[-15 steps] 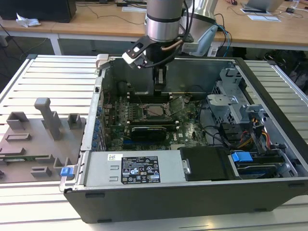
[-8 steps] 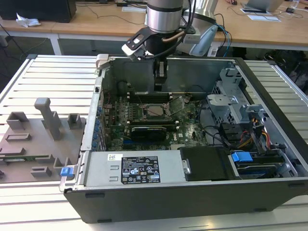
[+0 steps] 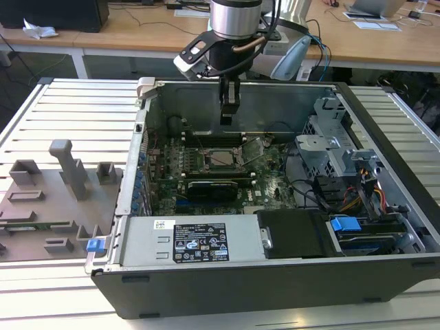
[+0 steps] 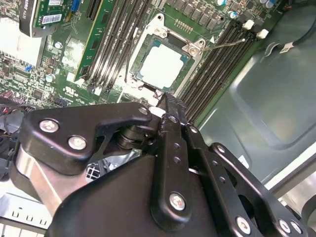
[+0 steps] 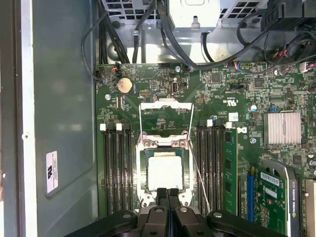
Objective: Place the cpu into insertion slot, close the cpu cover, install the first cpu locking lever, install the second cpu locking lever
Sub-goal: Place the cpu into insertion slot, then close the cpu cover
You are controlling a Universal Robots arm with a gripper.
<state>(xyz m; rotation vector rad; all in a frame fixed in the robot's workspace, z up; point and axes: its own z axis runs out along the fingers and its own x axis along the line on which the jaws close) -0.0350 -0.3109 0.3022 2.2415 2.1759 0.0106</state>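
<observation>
**A:** Where is the cpu [image 5: 165, 172]?

**B:** Seated flat in the insertion slot [image 5: 144, 170], silver top up, square with the slot's rim.

**A:** And the pincer [image 5: 168, 193]?

**B:** Its 2 fingers are pressed together with nothing between them. In the first wrist view the tips sit just beside 1 edge of the slot, pointing toward the chip. In the exterior view the pincer hangs tips-down above the slot, raised clear of it.

**A:** Is the cpu cover [image 5: 165, 104] down?

**B:** No. It looks swung back off the slot, on the side away from the pincer, and green board shows through its window.

**A:** Any lever showing?

**B:** 1 thin wire lever [image 5: 199, 178] slants out from a corner of the slot, across the black slotted strips [image 5: 210, 168] next to it.

**A:** What surrounds the slot?

**B:** A green motherboard [image 3: 275, 182], inside an open computer case [image 3: 275, 289] lying on a slatted worktop [image 3: 69, 103].
</observation>
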